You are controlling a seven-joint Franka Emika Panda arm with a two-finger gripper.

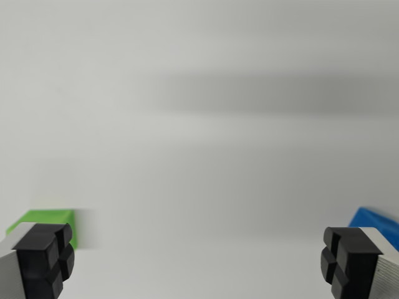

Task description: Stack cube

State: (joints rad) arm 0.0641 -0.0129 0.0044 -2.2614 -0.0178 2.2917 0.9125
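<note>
Plain white tabletop (199, 187) fills the wrist view, with a soft grey shadow band (268, 93) at 12–1 o'clock; no room visible. Gripper (196, 261) spread wide, nothing between the black pads (47, 258). Green cube (53, 219) at 8 o'clock, blurred, partly hidden behind the left finger. Blue cube (377, 221) at 4 o'clock, cut by the frame edge. Orientation of either: can't tell.
</note>
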